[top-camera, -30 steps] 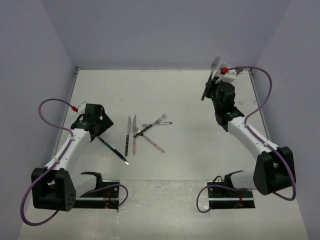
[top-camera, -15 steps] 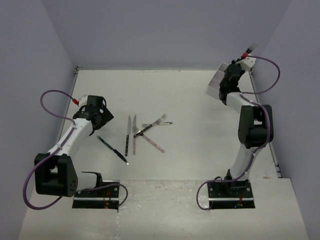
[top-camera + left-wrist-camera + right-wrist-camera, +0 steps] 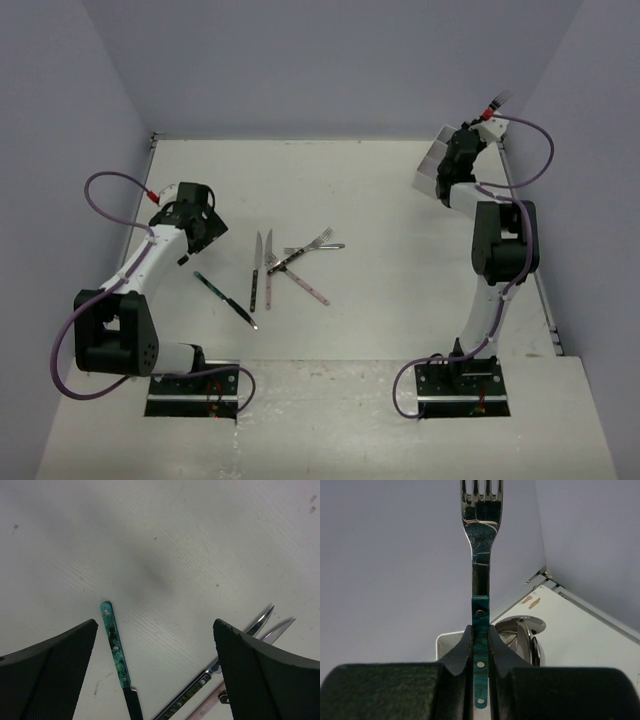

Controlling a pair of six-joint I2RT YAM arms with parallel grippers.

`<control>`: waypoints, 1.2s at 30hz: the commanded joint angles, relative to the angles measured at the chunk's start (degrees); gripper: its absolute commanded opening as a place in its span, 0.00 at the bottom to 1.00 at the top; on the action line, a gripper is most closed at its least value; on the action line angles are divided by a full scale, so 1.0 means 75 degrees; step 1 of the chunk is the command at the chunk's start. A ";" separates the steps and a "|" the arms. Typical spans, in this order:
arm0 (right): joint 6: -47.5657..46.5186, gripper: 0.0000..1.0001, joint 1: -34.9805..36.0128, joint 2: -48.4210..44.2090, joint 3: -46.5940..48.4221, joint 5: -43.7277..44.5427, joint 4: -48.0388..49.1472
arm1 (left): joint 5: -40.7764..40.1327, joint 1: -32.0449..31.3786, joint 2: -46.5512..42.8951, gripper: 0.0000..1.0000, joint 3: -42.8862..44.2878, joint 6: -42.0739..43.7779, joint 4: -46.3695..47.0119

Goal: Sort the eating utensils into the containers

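Seemingly under half done. Left claw [image 3: 155,630] hangs wide open and empty above the bench [image 3: 400,300], with a green-handled utensil [image 3: 115,647] lying near its left finger. Loose utensils [image 3: 268,270] mid-bench: six counted, that one included, some crossed. Far right corner: right claw [image 3: 480,632] clamped on one green-handled fork [image 3: 481,540], tines up, above the single white bin [image 3: 428,175]. Spoon bowls [image 3: 520,627] lie inside, number unclear.

Light even, diffuse | you get a faint soft shadow on desk [image 3: 155,575] | glare on fork [image 3: 481,525] neck
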 commanded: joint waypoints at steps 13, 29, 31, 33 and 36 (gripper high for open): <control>0.0231 0.32 0.0040 -0.0203 -0.0556 -0.0471 0.0758 | -0.0389 0.0022 -0.0168 1.00 0.0142 -0.0479 -0.0279; -0.2202 0.93 0.1000 -0.1654 -0.0802 -0.0965 0.1040 | -0.0496 0.0033 -0.0532 1.00 -0.0595 -0.1264 -0.1276; -0.2440 0.99 0.1328 -0.1878 -0.0872 -0.0859 0.0959 | -0.0110 0.0033 -0.0555 1.00 -0.0817 -0.1265 -0.1193; -0.2733 0.99 0.1609 -0.2112 -0.1001 -0.0742 0.0783 | 0.0114 0.0033 -0.0567 1.00 -0.0936 -0.1195 -0.1146; -0.2408 0.99 0.1867 -0.2639 -0.1211 -0.0765 0.0022 | 0.0057 0.0033 -0.0532 1.00 -0.1158 -0.1182 -0.1379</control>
